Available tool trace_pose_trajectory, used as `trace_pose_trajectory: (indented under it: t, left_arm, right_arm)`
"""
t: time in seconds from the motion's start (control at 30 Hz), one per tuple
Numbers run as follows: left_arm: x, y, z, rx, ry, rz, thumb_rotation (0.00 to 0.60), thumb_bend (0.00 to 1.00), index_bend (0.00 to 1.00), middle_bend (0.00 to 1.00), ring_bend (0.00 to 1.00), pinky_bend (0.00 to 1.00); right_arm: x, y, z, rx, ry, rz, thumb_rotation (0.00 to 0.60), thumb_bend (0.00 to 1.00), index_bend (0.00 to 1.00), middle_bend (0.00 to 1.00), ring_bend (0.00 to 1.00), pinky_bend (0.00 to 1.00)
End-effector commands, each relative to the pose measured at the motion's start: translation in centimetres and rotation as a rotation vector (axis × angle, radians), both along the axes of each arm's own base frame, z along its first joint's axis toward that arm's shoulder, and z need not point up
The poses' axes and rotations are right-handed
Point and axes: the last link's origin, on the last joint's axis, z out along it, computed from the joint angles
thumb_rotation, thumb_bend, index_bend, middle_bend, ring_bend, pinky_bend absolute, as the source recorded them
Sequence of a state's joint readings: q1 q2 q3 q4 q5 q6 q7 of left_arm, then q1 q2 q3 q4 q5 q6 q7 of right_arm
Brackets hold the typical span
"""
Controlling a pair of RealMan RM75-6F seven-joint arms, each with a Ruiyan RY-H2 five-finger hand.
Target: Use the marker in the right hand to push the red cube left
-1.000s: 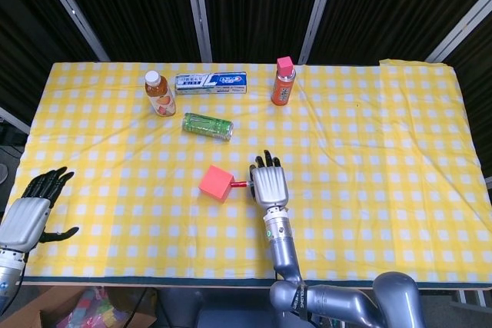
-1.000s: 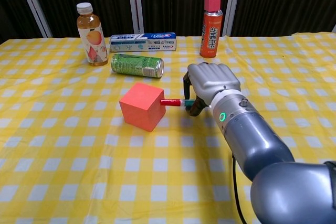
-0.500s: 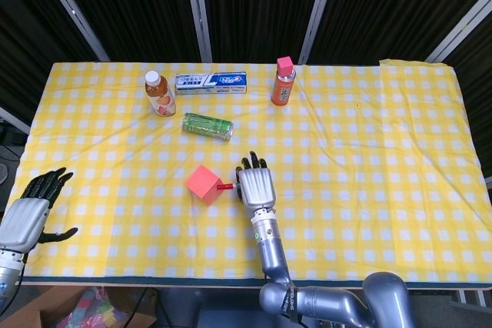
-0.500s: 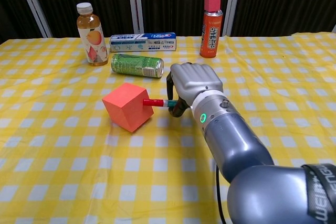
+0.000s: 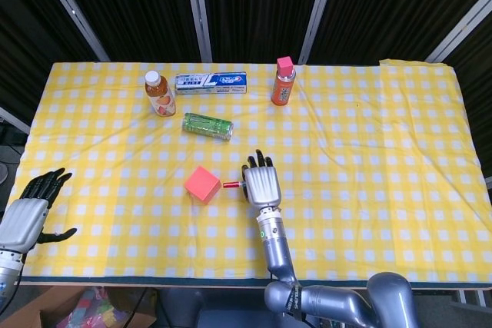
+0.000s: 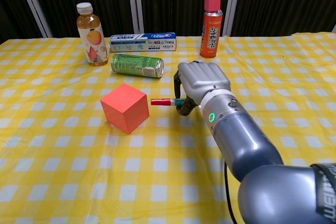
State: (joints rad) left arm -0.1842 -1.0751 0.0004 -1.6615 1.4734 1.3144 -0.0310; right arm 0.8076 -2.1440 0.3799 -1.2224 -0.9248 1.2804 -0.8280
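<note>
Two hands are showing in the head view: the right hand (image 5: 263, 184) is sitting at lower centre of the frame, its fingers curling around the marker (image 5: 231, 185), whose red tip is pointing toward frame left. The red cube (image 5: 202, 184) is lying just left of that tip, with a small gap separating the two. The left hand (image 5: 28, 211) is hanging at the lower left edge, over the left edge of the yellow checked tablecloth (image 5: 369, 136), fingers spread apart and holding nothing. Along the upper part of the cloth, a juice bottle (image 5: 159, 93), a toothpaste box (image 5: 211, 82), a green can (image 5: 207, 126) lying on its side and an orange spray can (image 5: 283, 81) are standing well apart from the cube. In the chest view, the right hand (image 6: 202, 83) is gripping the marker (image 6: 163, 102) horizontally at centre frame; the red cube (image 6: 124, 107) is resting left of centre, its near face not touching the marker tip. The green can (image 6: 137, 65) is lying above the cube in the frame.
</note>
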Motion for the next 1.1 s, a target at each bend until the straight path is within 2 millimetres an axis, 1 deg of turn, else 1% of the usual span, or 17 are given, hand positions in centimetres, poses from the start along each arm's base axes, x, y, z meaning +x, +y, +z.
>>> trace_pose_trajectory:
  t: [0.03,0.13,0.33,0.37,0.47,0.57,0.67,0.77,0.97,1.0,1.03,1.1]
  left_arm:
    - [0.0,-0.1,0.1,0.002,0.000,0.002,0.600,0.00,0.02,0.00,0.00,0.06]
    - [0.0,-0.1,0.0,0.002,-0.003,0.004,0.600,0.00,0.02,0.00,0.00,0.06]
    - [0.1,-0.2,0.0,0.003,0.002,-0.002,0.600,0.00,0.02,0.00,0.00,0.06]
    - [0.1,-0.2,-0.1,0.003,0.004,-0.003,0.600,0.00,0.02,0.00,0.00,0.06]
    - [0.2,-0.2,-0.2,0.006,0.008,-0.006,0.600,0.00,0.02,0.00,0.00,0.06]
    - [0.3,-0.3,-0.2,0.011,0.015,-0.009,0.600,0.00,0.02,0.00,0.00,0.06]
    - [0.3,-0.3,-0.3,0.012,0.019,-0.007,0.600,0.00,0.03,0.00,0.00,0.06]
    - [0.3,-0.4,-0.4,0.011,0.021,-0.006,0.600,0.00,0.03,0.00,0.00,0.06]
    - [0.2,-0.3,-0.4,0.013,0.023,-0.003,0.600,0.00,0.03,0.00,0.00,0.06]
    - [0.2,-0.3,-0.4,0.013,0.023,-0.003,0.600,0.00,0.03,0.00,0.00,0.06]
    - [0.2,-0.3,-0.4,0.014,0.023,-0.004,0.600,0.00,0.03,0.00,0.00,0.06]
    - [0.2,-0.3,-0.4,0.013,0.023,-0.004,0.600,0.00,0.03,0.00,0.00,0.06]
  right_arm:
    - [-1.3,-0.3,1.7,-0.036,0.012,-0.002,0.600,0.41,0.69,0.29,0.12,0.23]
    - [-3.1,-0.7,3.8,-0.063,0.019,-0.016,0.600,0.41,0.69,0.29,0.12,0.23]
    - [-8.2,-1.2,8.1,-0.117,0.059,-0.067,0.600,0.41,0.69,0.29,0.12,0.23]
    - [-9.3,-1.2,8.8,-0.124,0.067,-0.086,0.600,0.41,0.69,0.29,0.12,0.23]
    - [-11.8,-1.0,10.0,-0.125,0.071,-0.144,0.600,0.41,0.69,0.29,0.12,0.23]
    - [-13.6,-0.8,10.8,-0.124,0.076,-0.176,0.600,0.41,0.69,0.29,0.12,0.23]
    - [-14.8,-0.5,11.3,-0.120,0.080,-0.194,0.600,0.41,0.69,0.29,0.12,0.23]
    - [-15.7,-0.3,11.4,-0.108,0.074,-0.207,0.600,0.41,0.69,0.29,0.12,0.23]
    - [-16.3,0.0,11.1,-0.080,0.069,-0.199,0.600,0.41,0.68,0.29,0.12,0.23]
    - [-16.3,0.0,11.0,-0.076,0.066,-0.198,0.600,0.41,0.66,0.29,0.12,0.23]
    - [-16.2,0.0,10.9,-0.070,0.065,-0.194,0.600,0.41,0.61,0.29,0.12,0.22]
    - [-16.0,0.0,10.6,-0.062,0.060,-0.184,0.600,0.41,0.49,0.28,0.12,0.20]
